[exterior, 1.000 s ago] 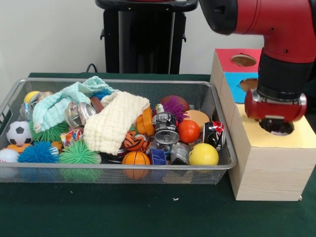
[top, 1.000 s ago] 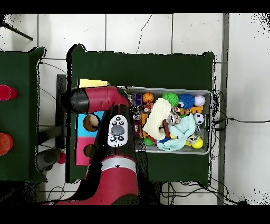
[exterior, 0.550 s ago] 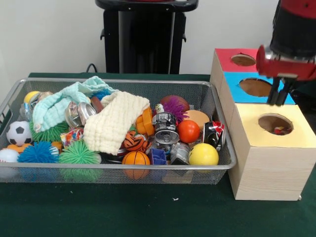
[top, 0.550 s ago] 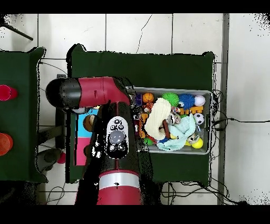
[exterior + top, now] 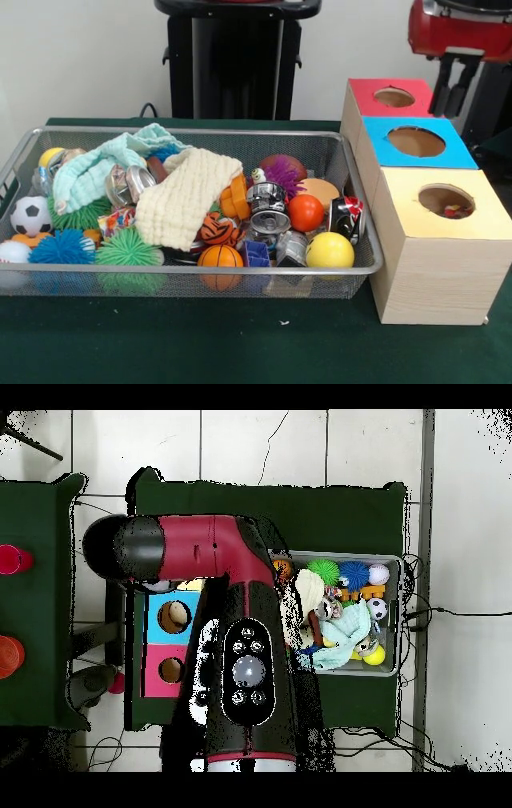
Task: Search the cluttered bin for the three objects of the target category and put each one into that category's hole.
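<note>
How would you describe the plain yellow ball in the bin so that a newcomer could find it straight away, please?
Start in the front view at the wire mesh bin and go to its near corner beside the wooden box. The yellow ball sits against the rim there, below the black and red can. Unlike the orange ball nearby, it is smooth, unmarked yellow.
</note>
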{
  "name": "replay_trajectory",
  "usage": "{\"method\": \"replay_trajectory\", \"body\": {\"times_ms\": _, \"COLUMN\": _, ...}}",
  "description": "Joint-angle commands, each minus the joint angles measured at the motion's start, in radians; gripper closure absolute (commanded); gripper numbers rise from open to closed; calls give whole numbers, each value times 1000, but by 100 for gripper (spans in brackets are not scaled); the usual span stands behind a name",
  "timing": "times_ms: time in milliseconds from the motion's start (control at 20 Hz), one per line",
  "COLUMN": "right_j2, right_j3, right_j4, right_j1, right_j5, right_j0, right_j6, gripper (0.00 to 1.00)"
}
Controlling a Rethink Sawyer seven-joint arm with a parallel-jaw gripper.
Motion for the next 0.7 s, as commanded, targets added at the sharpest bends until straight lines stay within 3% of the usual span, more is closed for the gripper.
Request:
{"method": "replay_trajectory", "body": {"times_ms": 50, "right_j2": 76, "right_j3": 9, "right_j4": -165, "right_j1": 33, "right_j5": -36, "right_j0": -54, "right_j6": -242, "gripper": 100}}
{"method": "replay_trajectory", "body": {"times_ms": 200, "right_j2": 64, "right_j3": -7, "right_j4": -286, "right_j1": 53, "right_j5": -95, "right_j0": -62, "right_j6": -319, "gripper": 100}}
{"method": "replay_trajectory", "body": {"times_ms": 400, "right_j2": 95, "right_j3": -7, "right_j4": -372, "right_j1": 54, "right_j5": -144, "right_j0": -100, "right_j6": -377, "gripper": 100}}
{"method": "replay_trajectory", "body": {"times_ms": 700, "right_j2": 193, "right_j3": 25, "right_j4": -421, "right_j1": 67, "right_j5": -227, "right_j0": -205, "right_j6": -412, "gripper": 100}}
